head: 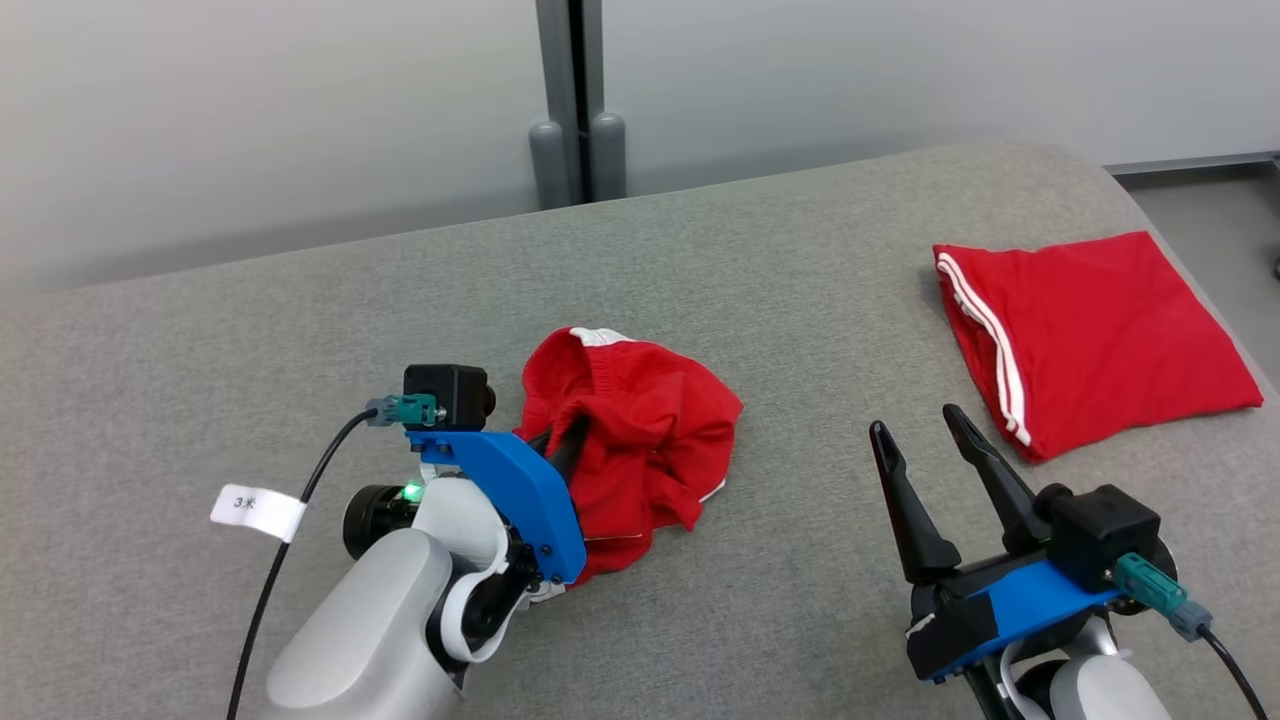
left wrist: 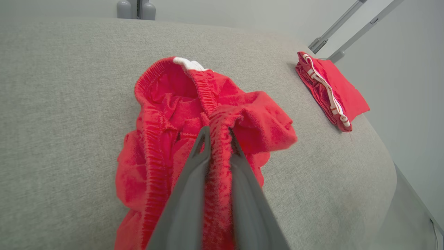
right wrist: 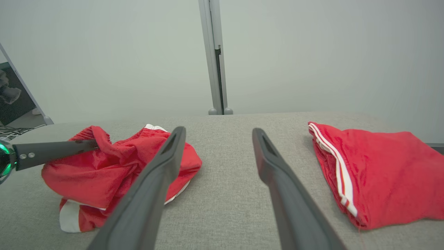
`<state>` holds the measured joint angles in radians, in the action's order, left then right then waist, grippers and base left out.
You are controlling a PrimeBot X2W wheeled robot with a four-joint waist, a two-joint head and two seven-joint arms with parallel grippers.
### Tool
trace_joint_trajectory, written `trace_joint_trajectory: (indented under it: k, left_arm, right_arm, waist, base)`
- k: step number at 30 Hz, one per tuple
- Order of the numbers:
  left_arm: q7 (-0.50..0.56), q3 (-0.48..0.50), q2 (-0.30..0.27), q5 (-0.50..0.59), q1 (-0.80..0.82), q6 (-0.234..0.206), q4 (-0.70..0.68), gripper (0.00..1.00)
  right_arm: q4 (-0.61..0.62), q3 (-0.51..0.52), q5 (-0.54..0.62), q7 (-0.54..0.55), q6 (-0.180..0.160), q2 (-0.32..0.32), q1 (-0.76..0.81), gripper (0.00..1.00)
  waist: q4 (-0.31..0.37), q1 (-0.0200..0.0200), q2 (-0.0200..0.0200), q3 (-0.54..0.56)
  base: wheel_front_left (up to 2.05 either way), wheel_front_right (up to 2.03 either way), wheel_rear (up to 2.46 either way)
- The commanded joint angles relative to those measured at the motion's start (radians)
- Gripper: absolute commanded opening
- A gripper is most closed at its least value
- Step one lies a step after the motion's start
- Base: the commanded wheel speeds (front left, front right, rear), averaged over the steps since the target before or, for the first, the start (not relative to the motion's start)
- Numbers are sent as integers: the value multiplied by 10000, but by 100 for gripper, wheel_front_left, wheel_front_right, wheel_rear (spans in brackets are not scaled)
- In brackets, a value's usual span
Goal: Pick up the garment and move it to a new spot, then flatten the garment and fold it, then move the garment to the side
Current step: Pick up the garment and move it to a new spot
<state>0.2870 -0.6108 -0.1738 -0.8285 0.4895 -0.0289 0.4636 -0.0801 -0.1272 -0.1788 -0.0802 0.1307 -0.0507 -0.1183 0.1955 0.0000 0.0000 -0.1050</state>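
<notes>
The garment, red with an elastic waistband and a bit of white at its far edge, lies crumpled on the grey table, left of the middle and near the front. In the left wrist view the garment rises into a ridge, and a fold of that ridge runs down between the two dark fingers. The left gripper is clenched on this fold, its jaws nearly together with red cloth pinched between them. In the left wrist view the gripper has its tips on the waistband. From the right wrist view the garment sits in a low heap with a white patch at its near corner, and the left gripper reaches in from the side, holding a raised peak of cloth.

The right gripper is well apart from the garment, over bare table to its right, jaws spread wide and holding nothing. In its own view the gripper points at the back edge of the table.

Farther right, near the table's far corner, lies a folded garment, also red, with white stripes along one edge.

A black cable with a white tag runs along the left arm
</notes>
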Motion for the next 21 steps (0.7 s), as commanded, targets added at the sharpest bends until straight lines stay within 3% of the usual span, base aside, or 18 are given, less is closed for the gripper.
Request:
trace_joint_trajectory:
  k: [1,7,13,21]
  left_arm:
    - [-157,65,15,-44,-109,56,24,100]
    - [-1383,386,-417,87,-648,345,-695,100]
    - [-2898,1017,-1073,273,-1817,70,-1826,100]
    - [-4895,1717,-1693,492,-3282,139,-2618,100]
  right_arm:
    - [-7,33,-54,0,2,3,76,100]
    - [92,275,-44,32,2,1,181,100]
    - [227,636,1,61,2,3,484,100]
    - [325,980,-121,139,2,0,871,100]
  waist:
    - [-141,0,0,30]
    - [-496,0,0,219]
    - [-932,0,0,432]
    - [-1363,0,0,775]
  base:
    - [0,0,0]
    - [0,0,0]
    - [0,0,0]
    - [0,0,0]
